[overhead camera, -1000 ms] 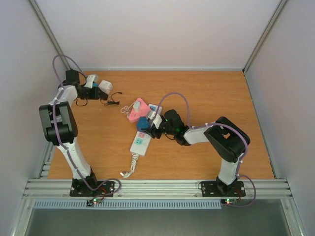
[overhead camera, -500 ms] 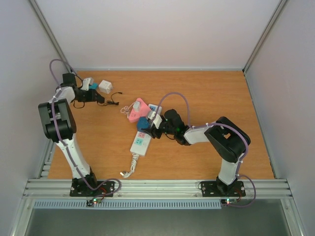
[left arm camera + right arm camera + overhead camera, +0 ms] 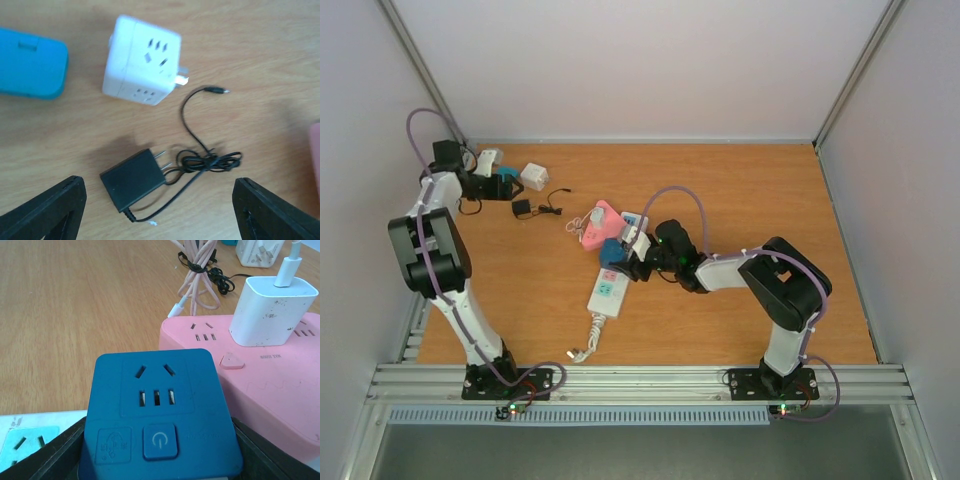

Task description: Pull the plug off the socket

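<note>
Right claw: fingers pressed against two opposite flanks of the blue plug, apparently clamped on it. The plug sits seated partway along the socket. Gripping it square should let the pull run straight off the outlet face without tipping.

The socket lies flat on the tabletop, its cord trailing toward the arm bases. Nothing pins it, so it may lift with the plug.

A pink outlet block lies just beside the plug.

Left claw: fingers wide apart, well away from the socket, above a black charger. It is not placed to hold the socket down.
</note>
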Robot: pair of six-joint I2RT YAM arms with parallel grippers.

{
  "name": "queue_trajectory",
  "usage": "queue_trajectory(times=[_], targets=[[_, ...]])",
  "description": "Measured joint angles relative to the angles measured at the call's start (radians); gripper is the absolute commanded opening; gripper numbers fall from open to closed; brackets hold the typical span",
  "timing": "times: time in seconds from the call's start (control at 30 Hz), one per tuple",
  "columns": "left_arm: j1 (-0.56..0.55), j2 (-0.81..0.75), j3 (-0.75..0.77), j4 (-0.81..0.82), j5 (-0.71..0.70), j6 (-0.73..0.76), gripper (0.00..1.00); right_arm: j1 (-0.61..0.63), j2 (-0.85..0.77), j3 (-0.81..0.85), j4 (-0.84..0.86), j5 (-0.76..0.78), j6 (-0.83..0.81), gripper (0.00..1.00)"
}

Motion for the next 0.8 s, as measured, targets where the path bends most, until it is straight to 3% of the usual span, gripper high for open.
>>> queue_trajectory(times=[0.27,0.33,0.43,0.7,0.8], targets=[[-0.022,-0.22,-0.016,-0.073,0.066,0.18,0.89,-0.011,-0.006,0.0,-0.02,-0.039,-0.02,0.32],[-0.051,-0.27,-0.027,-0.108,0.073,0.246,0.91,-0.011,-0.008,0.0,-0.025,-0.048,-0.026,0.4],[-0.114,-0.329,-0.067,-0.151,0.073,0.338,0.93,-0.013,-0.01,0.0,-0.03,-0.057,-0.032,0.59],[-0.245,-0.401,-0.166,-0.241,0.058,0.49,0.98,-0.018,-0.02,-0.002,-0.051,-0.064,-0.032,0.77],[-0.269,-0.413,-0.166,-0.258,0.053,0.526,0.99,-0.022,-0.029,-0.013,-0.094,-0.068,-0.03,0.92]])
